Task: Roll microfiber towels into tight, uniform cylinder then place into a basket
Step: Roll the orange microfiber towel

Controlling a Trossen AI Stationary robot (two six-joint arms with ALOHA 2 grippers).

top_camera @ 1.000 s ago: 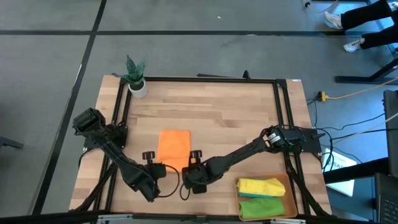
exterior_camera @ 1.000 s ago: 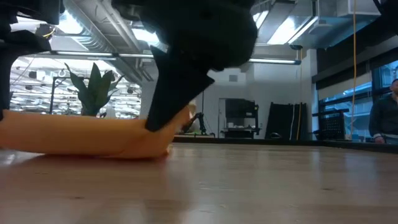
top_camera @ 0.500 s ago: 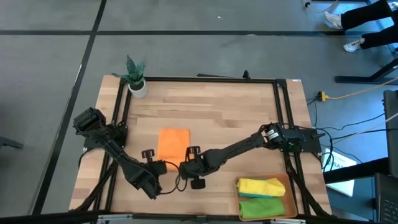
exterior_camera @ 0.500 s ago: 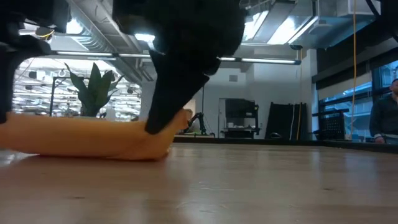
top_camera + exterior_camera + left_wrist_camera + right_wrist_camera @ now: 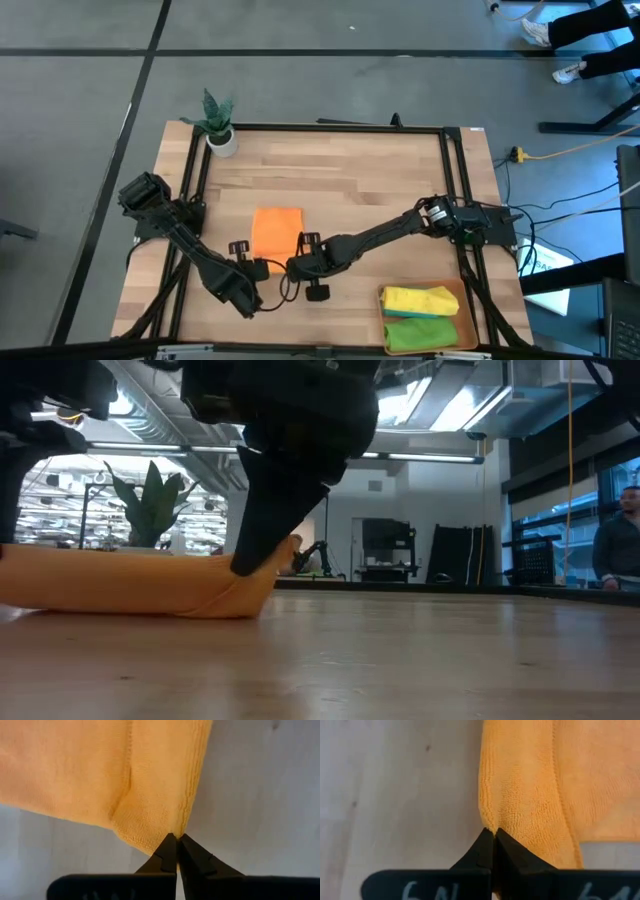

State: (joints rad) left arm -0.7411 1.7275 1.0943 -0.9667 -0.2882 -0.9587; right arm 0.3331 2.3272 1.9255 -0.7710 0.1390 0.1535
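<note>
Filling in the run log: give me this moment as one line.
left gripper: shut on orange towel corner | right gripper: shut on its other near corner | basket: yellow towel, green towel

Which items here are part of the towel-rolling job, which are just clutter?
Job:
- flat orange microfiber towel, near corners pinched by left gripper and right gripper
- shallow translucent orange-brown basket
- rolled yellow towel and rolled green towel inside it

Lying about:
- small green plant in white pot, far-left table corner
</note>
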